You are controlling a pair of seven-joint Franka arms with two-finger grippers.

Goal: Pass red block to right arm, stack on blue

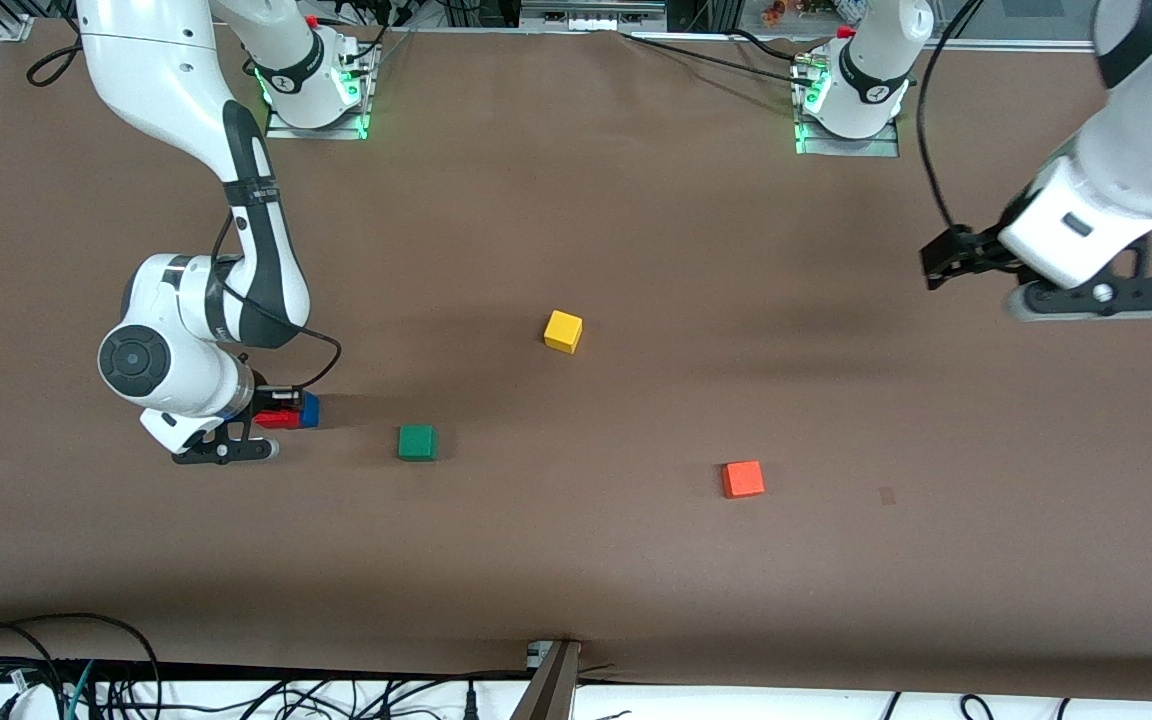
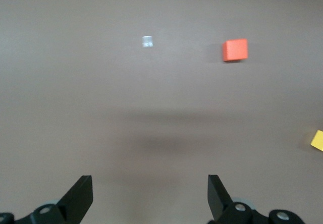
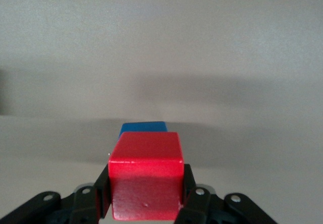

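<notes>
My right gripper is low at the right arm's end of the table, shut on the red block. In the right wrist view the fingers press both sides of the red block. The blue cube shows just past its top edge. In the front view the blue cube touches the red block's side. I cannot tell whether the red block rests on it. My left gripper is open and empty, raised over the left arm's end of the table; its own view shows bare table between the fingers.
A green cube lies beside the blue cube, toward the table's middle. A yellow cube sits mid-table. An orange-red cube lies nearer the front camera, and also shows in the left wrist view.
</notes>
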